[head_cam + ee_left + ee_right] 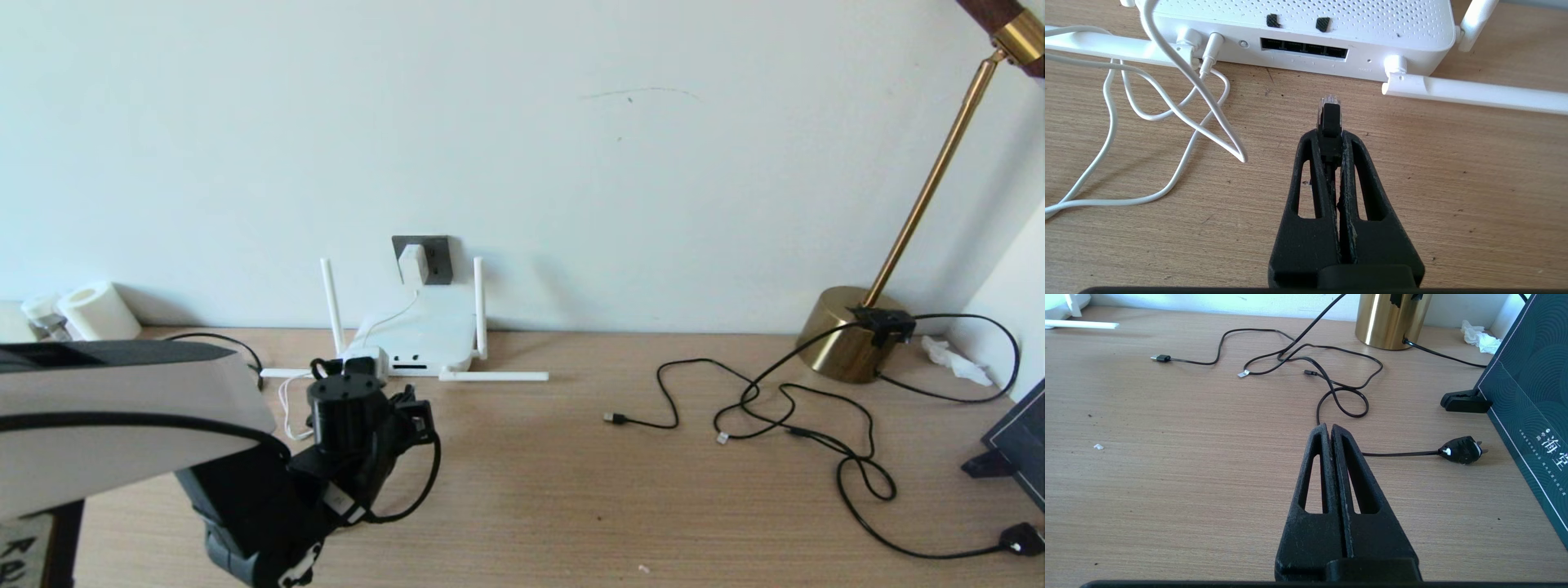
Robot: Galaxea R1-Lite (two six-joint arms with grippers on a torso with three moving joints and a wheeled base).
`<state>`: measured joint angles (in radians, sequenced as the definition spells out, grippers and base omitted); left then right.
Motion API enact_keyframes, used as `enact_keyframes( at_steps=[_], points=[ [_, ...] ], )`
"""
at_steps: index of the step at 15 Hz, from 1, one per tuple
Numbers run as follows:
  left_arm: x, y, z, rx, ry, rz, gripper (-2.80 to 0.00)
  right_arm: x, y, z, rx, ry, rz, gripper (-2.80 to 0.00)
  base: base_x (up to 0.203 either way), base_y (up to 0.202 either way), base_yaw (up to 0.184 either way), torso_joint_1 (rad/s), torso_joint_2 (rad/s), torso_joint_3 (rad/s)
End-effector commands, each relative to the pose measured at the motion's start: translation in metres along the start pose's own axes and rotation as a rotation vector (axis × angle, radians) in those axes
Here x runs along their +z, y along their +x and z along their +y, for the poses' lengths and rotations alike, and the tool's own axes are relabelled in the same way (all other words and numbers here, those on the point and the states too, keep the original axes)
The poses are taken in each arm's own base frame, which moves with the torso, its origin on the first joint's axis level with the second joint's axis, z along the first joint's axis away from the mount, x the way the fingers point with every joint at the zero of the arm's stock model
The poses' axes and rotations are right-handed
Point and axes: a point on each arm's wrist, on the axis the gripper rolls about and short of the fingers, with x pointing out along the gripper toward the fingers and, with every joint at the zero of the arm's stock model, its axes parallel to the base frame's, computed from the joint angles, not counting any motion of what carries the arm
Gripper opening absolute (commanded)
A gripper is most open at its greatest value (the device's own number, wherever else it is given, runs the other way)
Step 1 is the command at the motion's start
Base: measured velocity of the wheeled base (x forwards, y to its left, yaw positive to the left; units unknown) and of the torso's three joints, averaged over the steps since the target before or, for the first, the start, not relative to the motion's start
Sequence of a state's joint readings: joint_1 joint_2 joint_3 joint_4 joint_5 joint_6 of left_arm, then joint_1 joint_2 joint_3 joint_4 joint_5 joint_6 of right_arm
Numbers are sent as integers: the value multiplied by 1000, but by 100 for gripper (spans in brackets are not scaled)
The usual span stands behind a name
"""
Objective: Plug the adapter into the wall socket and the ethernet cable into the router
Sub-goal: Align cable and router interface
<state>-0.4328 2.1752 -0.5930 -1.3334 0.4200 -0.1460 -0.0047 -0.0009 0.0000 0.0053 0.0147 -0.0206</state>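
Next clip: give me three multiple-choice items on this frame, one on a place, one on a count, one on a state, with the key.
1. Where is the adapter?
A. on the desk
B. in the wall socket
C. in the right hand

2. How many router antennas show in the head view?
A. two
B. four
C. six

3. What is the state of the left hand?
A. open above the router
B. shut and empty
C. shut on the ethernet plug

Key: 1 B, the white cube sits on the grey plate. 2 B, two antennas stand upright and two lie flat. 3 C, the plug juts from the closed fingertips, short of the ports.
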Motion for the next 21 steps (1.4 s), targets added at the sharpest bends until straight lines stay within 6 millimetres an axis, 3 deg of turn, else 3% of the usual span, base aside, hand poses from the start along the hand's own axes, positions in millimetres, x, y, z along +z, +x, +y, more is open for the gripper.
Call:
enact_keyframes(
  at_steps=[1, 11, 21],
  points=[
    [-3, 2, 0, 3, 7, 3, -280, 0, 0, 0, 1, -1, 2, -280, 0, 0, 0, 0, 0, 0],
    [-13, 24, -9, -13, 12, -1, -280, 0, 0, 0, 1, -1, 0, -280, 0, 0, 0, 0, 0, 0],
    [-6, 31, -8, -27, 17, -28, -280, 0, 0, 0, 1, -1, 2, -280, 0, 0, 0, 0, 0, 0]
  ],
)
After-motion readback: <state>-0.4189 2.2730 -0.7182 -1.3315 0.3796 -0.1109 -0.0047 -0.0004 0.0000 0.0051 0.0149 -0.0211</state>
